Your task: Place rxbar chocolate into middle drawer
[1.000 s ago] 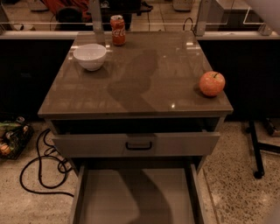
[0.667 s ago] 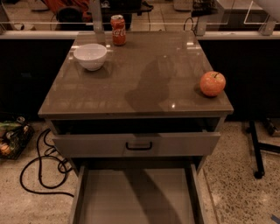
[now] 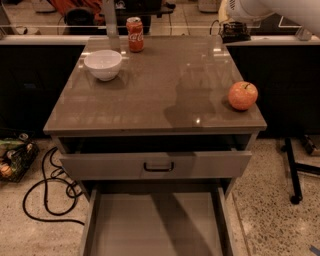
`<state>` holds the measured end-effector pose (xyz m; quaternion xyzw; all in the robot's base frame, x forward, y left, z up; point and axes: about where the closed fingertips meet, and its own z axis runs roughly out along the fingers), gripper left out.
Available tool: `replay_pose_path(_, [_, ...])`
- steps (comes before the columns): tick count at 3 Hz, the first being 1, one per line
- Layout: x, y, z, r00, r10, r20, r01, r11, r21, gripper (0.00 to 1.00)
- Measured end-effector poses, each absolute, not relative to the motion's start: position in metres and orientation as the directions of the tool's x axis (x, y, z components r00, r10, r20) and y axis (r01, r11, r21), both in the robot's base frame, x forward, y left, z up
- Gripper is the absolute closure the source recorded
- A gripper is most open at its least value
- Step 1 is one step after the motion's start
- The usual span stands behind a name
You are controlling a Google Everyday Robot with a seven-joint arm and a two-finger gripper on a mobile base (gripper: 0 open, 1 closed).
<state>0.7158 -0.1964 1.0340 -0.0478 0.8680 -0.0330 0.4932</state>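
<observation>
**Bar not yet in drawer; gripper up at the counter's far right corner**

At far left, black cables (image 3: 47,192) lay looped on the floor beside the cabinet. On the counter (image 3: 170,95), a white bowl (image 3: 103,64) stood near the back left. A red can (image 3: 134,34) stood upright just behind it and to its right, apart from it.

Below the counter's front edge, the handled drawer (image 3: 158,166) stood slightly out. Under it the middle drawer (image 3: 155,225) was pulled well out, with a plain grey floor and nothing lying on the visible part.

The bar could not be made out anywhere, neither on the counter nor in the middle drawer. The pale gripper hung above the far right back corner of the counter, under the white arm (image 3: 280,9) that entered from the top right. Whether it was clenched, released or carrying the bar could not be told. An apple (image 3: 243,95) sat near the counter's right edge, well in front of the gripper.

The step in hand looked like the carry toward the drawer, with the placing itself not yet done. The likely next move was to bring the gripper forward over the counter and past its front edge. It would then go down into the middle drawer, clearing the apple and the protruding handled drawer, and let go low over the grey floor.
</observation>
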Motion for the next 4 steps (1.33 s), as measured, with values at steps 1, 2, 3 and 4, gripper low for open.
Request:
replay_pose_path(1, [0.715,-0.196,1.033,-0.508,-0.13,-0.851,-0.087,0.991,-0.1,1.0])
replay_pose_path(2, [0.69,-0.203,1.035,-0.494,-0.152,-0.856,-0.16,0.984,-0.082,1.0])
replay_pose_path(3, [0.634,-0.216,1.046,-0.467,-0.17,-0.868,-0.228,0.971,-0.068,1.0])
replay_pose_path(4, [0.578,-0.225,1.033,-0.494,-0.199,-0.846,-0.287,0.956,-0.058,1.0])
